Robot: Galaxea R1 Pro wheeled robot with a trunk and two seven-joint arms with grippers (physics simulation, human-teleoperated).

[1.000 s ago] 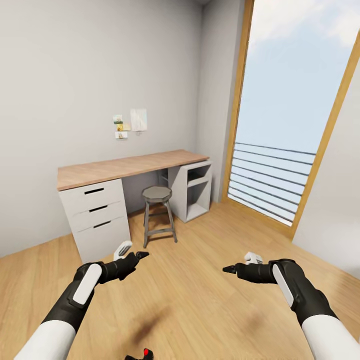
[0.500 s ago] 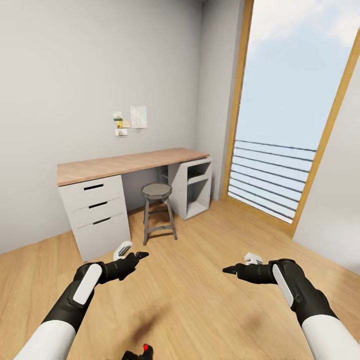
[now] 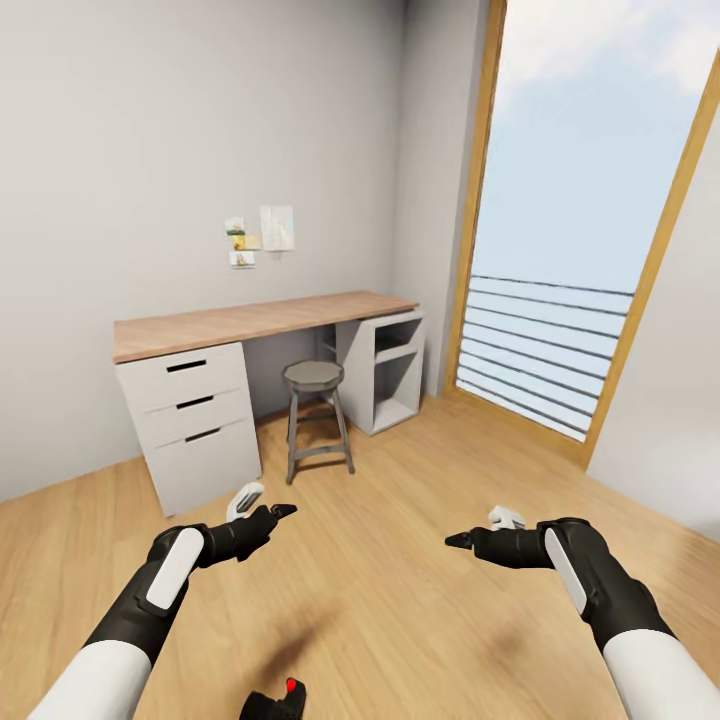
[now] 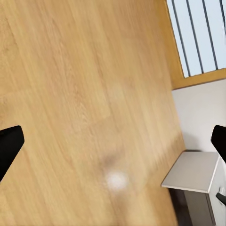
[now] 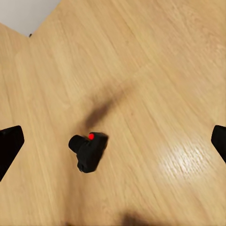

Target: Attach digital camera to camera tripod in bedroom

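**Camera on the floor at your base, both pincers empty**

You are looking into a room with a wooden-topped desk against the grey wall, white drawers under its left end and an open white shelf unit under its right end. A round grey stool stands on the wood floor in front of the desk, between drawers and shelf unit. A few small papers are pinned to the wall above the desktop. To the right, a tall wood-framed window shows sky, with horizontal railing bars across its lower part.

Your left pincer is held out ahead of you over the bare floor, wide open and holding nothing; in the left wrist view its two dark fingertips sit at opposite edges with floor, a strip of window rail and a white cabinet corner between them. Your right pincer is likewise spread wide and empty, level with the left and well apart from it.

The digital camera lies on the floor at the very bottom of the head view, close to your base and between your two arms, its red button facing up. In the right wrist view the digital camera sits on the planks between the open fingertips, apart from both, with a dark shadow streak on the floor just beside it.
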